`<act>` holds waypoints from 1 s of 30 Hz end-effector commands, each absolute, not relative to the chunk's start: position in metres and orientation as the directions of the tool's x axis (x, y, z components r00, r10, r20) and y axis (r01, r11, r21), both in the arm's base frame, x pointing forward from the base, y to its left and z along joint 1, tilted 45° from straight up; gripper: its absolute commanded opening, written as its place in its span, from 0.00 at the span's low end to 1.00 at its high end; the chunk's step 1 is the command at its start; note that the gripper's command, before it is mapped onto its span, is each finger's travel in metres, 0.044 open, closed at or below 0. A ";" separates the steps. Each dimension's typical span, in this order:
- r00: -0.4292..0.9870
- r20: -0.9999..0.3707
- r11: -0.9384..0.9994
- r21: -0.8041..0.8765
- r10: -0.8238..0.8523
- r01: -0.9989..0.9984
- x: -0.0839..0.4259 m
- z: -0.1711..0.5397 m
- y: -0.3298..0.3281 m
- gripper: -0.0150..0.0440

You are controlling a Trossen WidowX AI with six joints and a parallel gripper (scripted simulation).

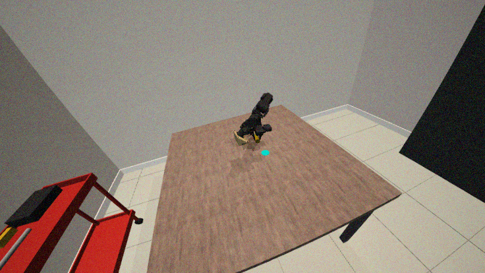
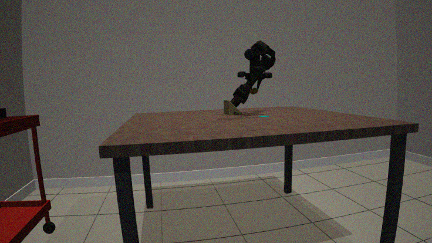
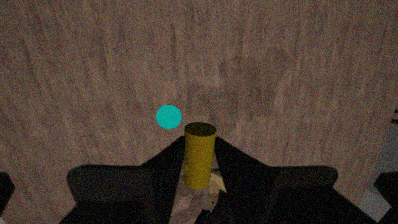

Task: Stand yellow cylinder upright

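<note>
While my pincer (image 3: 200,172) is clenched on the yellow tall cylinder (image 3: 199,155), I carry it in the air above the wooden table (image 1: 271,217). From the wrist view, the cylinder sticks out from between my two dark fingers, one on each side of it, with its flat end face turned partly up toward my wrist camera. It touches nothing but my fingers.

I count one cylinder and one cyan circle (image 3: 168,117). In the wrist view the circle lies on the table just up and left of the cylinder's end face, close by it but not under it. In the top view the circle (image 1: 265,152) sits on the wood a little toward the camera from my pincer (image 1: 256,137), and a speck of yellow (image 1: 256,138) shows low on my dark arm (image 1: 259,115).

One tan wedge-shaped block (image 1: 240,139) stands on the table at the foot of my arm; in the exterior view it (image 2: 230,108) sits left of the circle (image 2: 263,115), and the yellow cylinder (image 2: 253,90) hangs well above the table surface.

Off the table I see one red cart (image 1: 64,217) with one dark box (image 1: 33,205) on its top shelf. In the exterior view, four table legs (image 2: 125,199) are visible.
</note>
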State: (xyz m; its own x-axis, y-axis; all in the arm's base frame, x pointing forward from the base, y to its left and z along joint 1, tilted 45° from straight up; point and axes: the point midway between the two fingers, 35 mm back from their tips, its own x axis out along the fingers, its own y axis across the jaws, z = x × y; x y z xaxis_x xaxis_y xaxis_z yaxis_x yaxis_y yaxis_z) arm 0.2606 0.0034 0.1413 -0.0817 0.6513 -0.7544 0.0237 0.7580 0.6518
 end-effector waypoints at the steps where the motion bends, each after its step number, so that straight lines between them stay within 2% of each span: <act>1: -0.078 -0.749 0.753 0.655 0.658 0.064 0.258 0.150 0.013 0.43; 15: -0.075 -0.737 0.735 0.649 0.672 0.196 0.244 0.178 0.043 0.43; 30: -0.075 -0.787 0.785 0.594 0.612 0.176 0.236 0.173 0.047 0.43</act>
